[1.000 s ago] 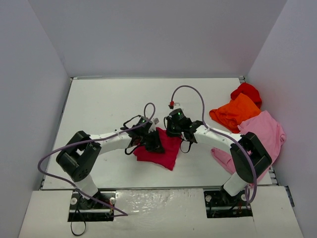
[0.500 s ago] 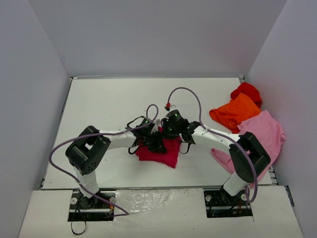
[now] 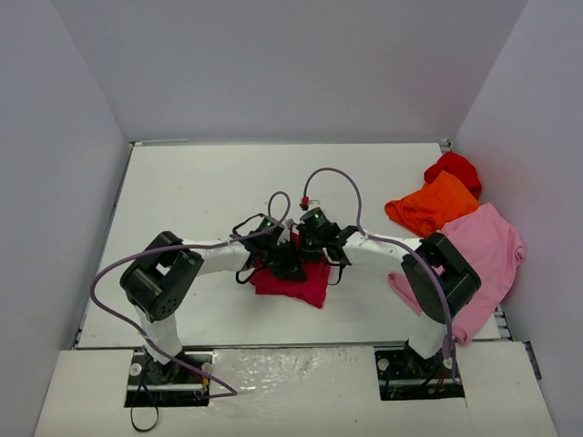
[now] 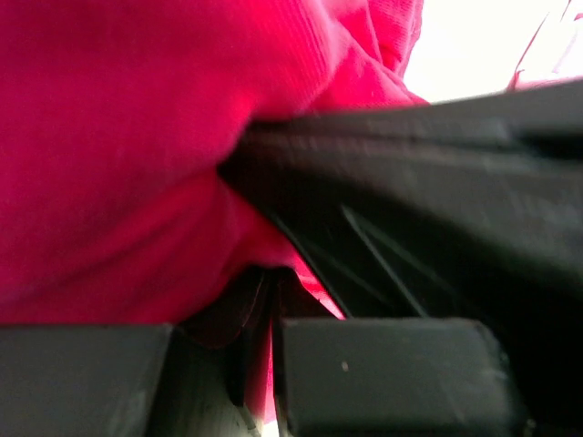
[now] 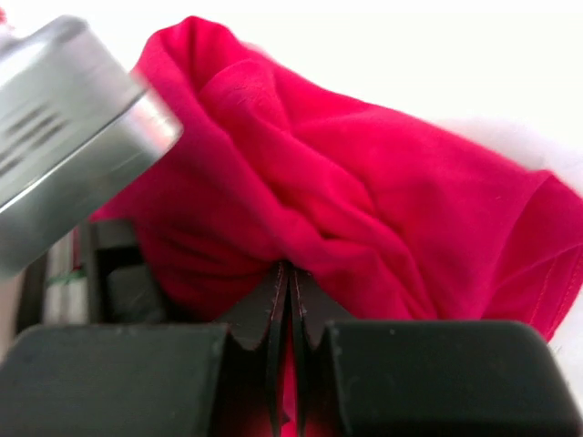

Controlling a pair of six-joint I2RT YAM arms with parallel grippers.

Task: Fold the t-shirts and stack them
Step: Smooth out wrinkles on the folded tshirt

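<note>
The crimson-magenta t-shirt [image 3: 296,280] lies bunched at the middle of the table, under both wrists. My left gripper [image 3: 288,262] is shut on its cloth; in the left wrist view the crimson-magenta t-shirt [image 4: 118,146] fills the frame and a thin fold runs between the pads of the left gripper [image 4: 264,309]. My right gripper [image 3: 308,248] is shut on the same shirt: the crimson-magenta t-shirt [image 5: 364,218] bulges from the pinched right gripper [image 5: 287,278]. Both grippers sit close together over the shirt's far edge.
At the right side lie a light pink t-shirt [image 3: 487,246], an orange t-shirt [image 3: 433,208] and a red t-shirt [image 3: 454,168]. White walls ring the table [image 3: 200,191]. A purple cable [image 3: 332,177] loops above the right wrist.
Both grippers have drawn closer together toward the middle, bunching the crimson-magenta shirt into a smaller heap. The left arm's elbow swung right.
</note>
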